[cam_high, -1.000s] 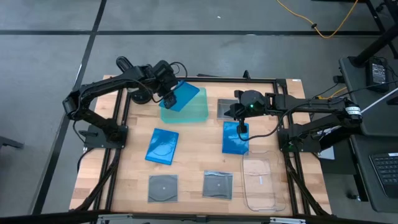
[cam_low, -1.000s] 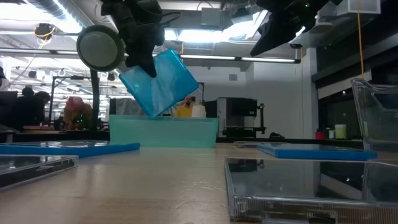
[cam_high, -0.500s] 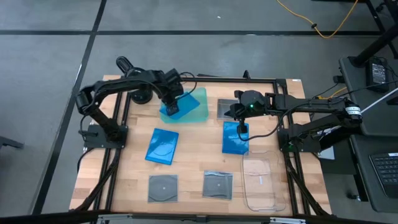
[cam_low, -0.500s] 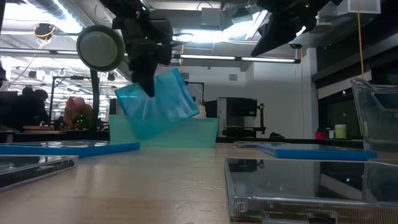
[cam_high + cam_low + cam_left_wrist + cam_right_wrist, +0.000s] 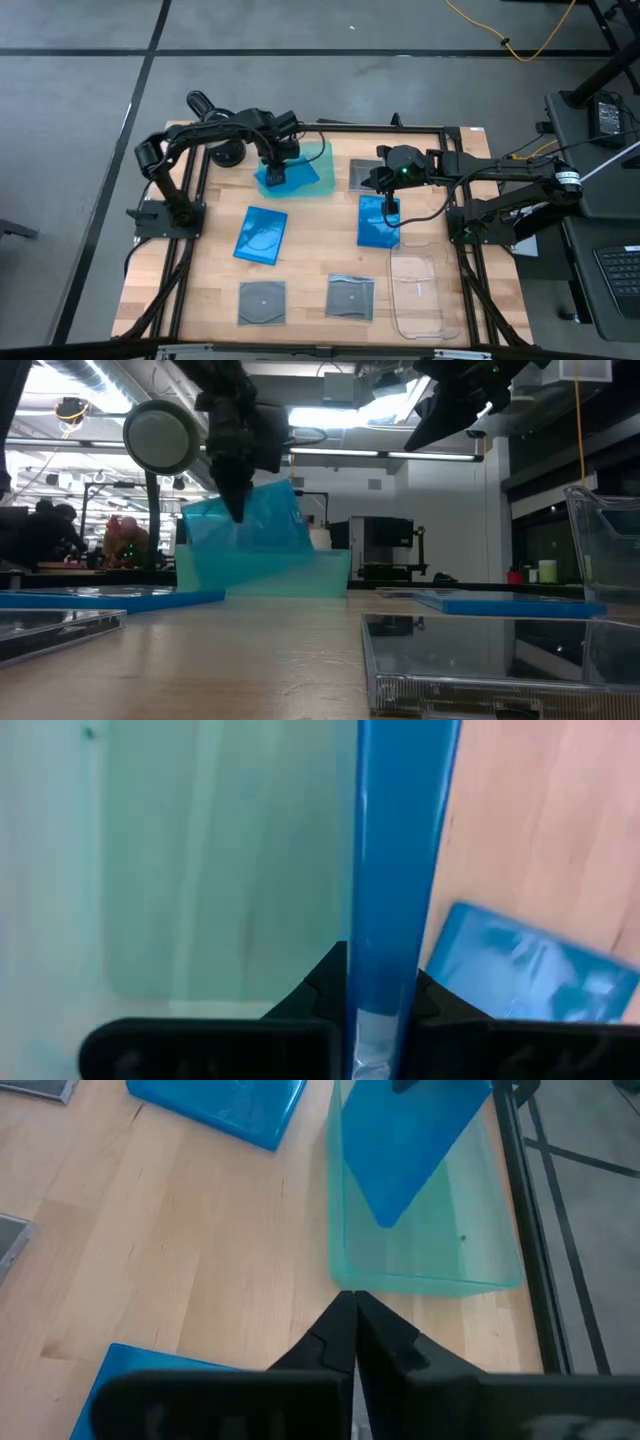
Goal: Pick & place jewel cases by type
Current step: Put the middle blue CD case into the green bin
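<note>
My left gripper (image 5: pixel 277 165) is shut on a bright blue jewel case (image 5: pixel 292 180) over the translucent green tray (image 5: pixel 318 160) at the far left. In the low view the case (image 5: pixel 255 525) hangs with its lower part behind the tray's wall (image 5: pixel 265 575). My right gripper (image 5: pixel 390 207) hovers shut above a second blue case (image 5: pixel 377 225) that lies flat mid-table. A third blue case (image 5: pixel 261 235) lies flat to the left. Three grey-clear cases (image 5: pixel 262 302) (image 5: pixel 351 296) (image 5: pixel 364 175) lie flat on the wood. My left gripper pinches the blue case between its two fingers (image 5: pixel 325 990), one on each flat face near its upper edge (image 5: pixel 385 1005). The fingers come steeply from above. The case hangs tilted below them, its lower part (image 5: pixel 240 565) inside the green tray; whether it touches the floor I cannot tell.
A clear plastic tray (image 5: pixel 418 290) stands at the near right, beside the right arm's base. Black frame rails (image 5: pixel 190 250) run along the table's sides. Bare wood shows between the flat cases at the middle.
My left gripper has gone down and a little toward the table's near side, still above the green tray, and has rolled. The blue case has come down with it, from a corner-down slant above the tray to hanging lower with its bottom behind the tray's wall.
</note>
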Controlling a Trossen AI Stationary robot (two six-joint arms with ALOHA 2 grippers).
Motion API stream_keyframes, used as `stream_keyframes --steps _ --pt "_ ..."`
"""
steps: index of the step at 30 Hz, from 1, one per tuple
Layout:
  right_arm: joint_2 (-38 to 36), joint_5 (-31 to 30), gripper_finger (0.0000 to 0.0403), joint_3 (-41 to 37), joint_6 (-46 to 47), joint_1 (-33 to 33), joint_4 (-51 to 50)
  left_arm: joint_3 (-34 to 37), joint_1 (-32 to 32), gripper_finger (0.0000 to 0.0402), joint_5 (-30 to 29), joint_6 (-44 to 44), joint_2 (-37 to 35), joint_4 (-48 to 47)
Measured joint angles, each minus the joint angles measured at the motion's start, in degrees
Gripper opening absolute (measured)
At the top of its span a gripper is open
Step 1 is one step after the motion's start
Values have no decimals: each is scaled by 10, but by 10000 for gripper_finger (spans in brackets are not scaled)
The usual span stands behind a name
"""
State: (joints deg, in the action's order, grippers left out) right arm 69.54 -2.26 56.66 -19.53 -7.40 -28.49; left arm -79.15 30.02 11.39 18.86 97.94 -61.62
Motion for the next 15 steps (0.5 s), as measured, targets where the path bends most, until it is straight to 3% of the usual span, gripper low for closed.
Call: stream_keyframes --steps 8,15 --pt "0 7 7 0 2 0 -2 -92 0 13 0 63 71 -62" --pt "0 9 18 0 2 0 -10 -103 -3 15 5 80 100 -87"
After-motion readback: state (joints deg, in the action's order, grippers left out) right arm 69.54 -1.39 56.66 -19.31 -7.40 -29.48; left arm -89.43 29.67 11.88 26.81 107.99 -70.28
